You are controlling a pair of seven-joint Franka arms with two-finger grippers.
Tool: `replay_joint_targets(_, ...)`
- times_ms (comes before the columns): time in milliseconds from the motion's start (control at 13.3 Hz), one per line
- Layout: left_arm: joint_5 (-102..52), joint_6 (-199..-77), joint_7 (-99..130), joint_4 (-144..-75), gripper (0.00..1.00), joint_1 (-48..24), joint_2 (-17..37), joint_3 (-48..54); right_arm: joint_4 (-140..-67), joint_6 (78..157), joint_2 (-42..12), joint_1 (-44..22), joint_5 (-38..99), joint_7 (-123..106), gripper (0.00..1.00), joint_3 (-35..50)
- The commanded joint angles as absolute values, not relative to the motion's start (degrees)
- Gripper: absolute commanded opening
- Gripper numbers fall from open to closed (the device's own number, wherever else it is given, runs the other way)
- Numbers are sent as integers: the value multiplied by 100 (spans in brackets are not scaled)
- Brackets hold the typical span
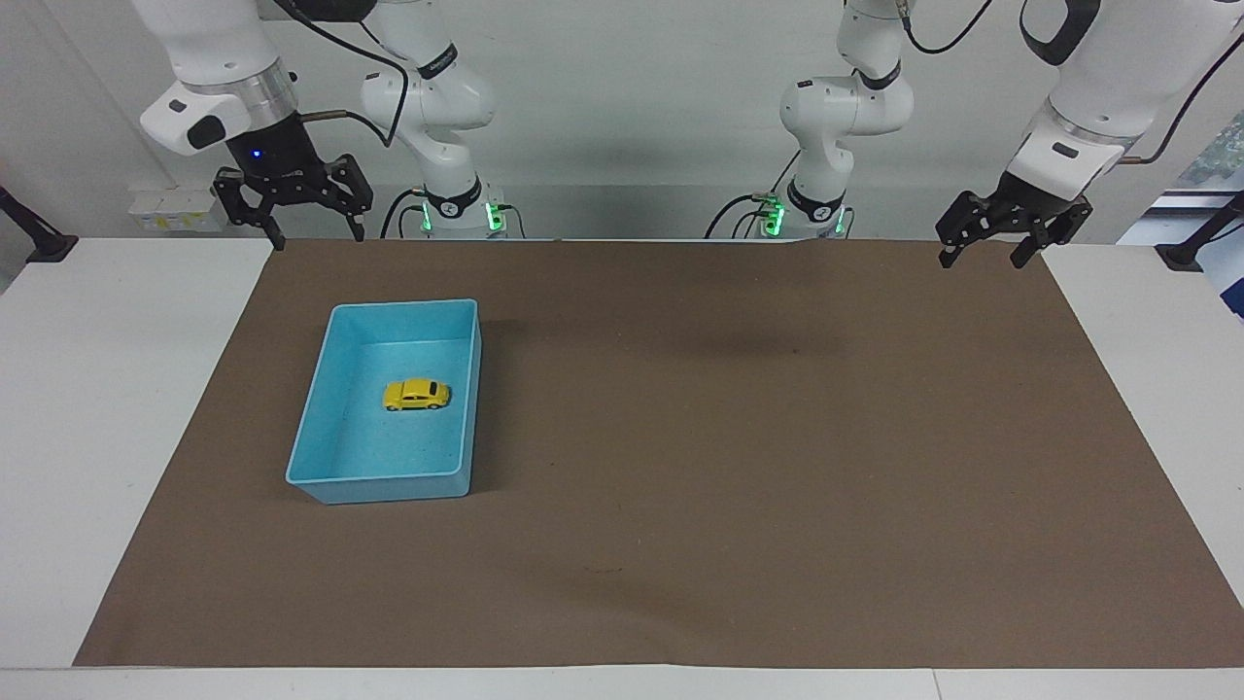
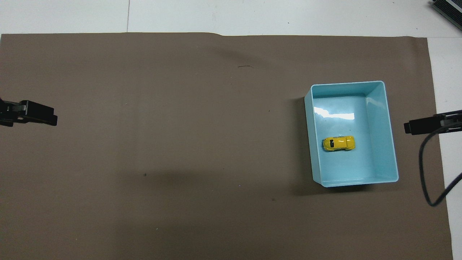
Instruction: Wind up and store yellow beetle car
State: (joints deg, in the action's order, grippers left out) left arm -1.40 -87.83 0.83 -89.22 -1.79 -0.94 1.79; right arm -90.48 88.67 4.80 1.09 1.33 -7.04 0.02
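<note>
We count one brown mat [image 1: 739,437] on the surface, two arms, one light-blue bin [image 1: 335,474] and one yellow beetle car [image 1: 416,394] resting inside it, toward the bin's 6 o'clock in the overhead view. The right gripper [image 1: 292,209] and left gripper [image 1: 1001,238] hang empty, jaws wide. Little can go wrong now (a knocked bin might set the wound car rolling).

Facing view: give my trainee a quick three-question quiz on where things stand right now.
1. True or false: the yellow beetle car lies inside the light-blue bin.
2. Which hand is over the bin's end of the brown mat? A) left hand B) right hand
3. Fill in: both hands are ____ and hold nothing.

Key: 1 true; 2 B; 3 open.
</note>
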Motion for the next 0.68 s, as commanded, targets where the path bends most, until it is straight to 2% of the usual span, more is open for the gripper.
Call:
replay_joint_targets(0, -53, -8719, 88, -8947, 100, -105, -158, 229, -8245, 8464, -26, 263, 193, -580, 100, -44)
replay_joint_targets(602, -53, -8719, 88, -8947, 100, -105, -158, 229, -8104, 8420, -97, 273, 176, -536, 100, 17)
